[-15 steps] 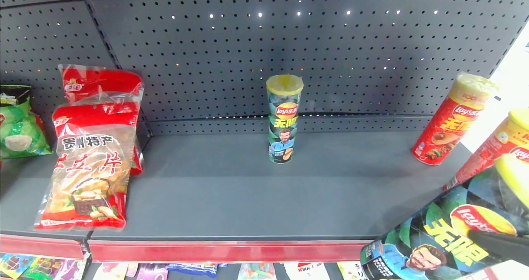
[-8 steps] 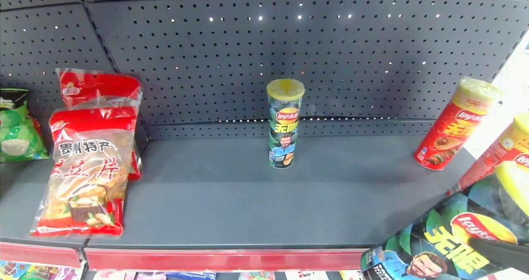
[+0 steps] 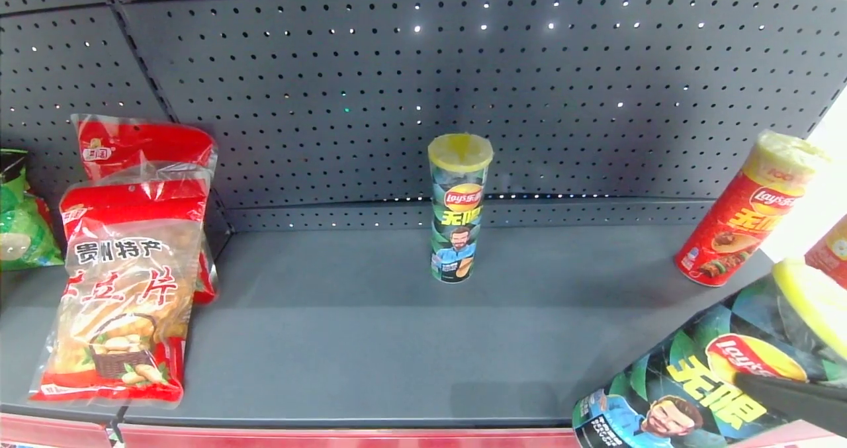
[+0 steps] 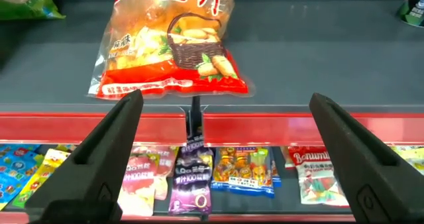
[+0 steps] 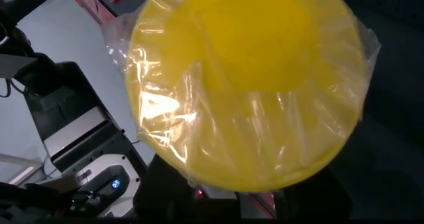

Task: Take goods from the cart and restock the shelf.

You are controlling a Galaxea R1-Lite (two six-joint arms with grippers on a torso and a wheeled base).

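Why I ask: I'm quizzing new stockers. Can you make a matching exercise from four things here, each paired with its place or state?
Things
1. green-and-blue cylindrical chip can on the grey shelf
2. red cylindrical chip can
3. clear-and-red plastic bag of potato slices
4. right gripper

Places or states
A. left part of the shelf, reaching its front edge
B. shut on a second green chip can, tilted
C. upright, mid-shelf
D. right end of the shelf

Pairs: 1-C, 2-D, 3-A, 4-B
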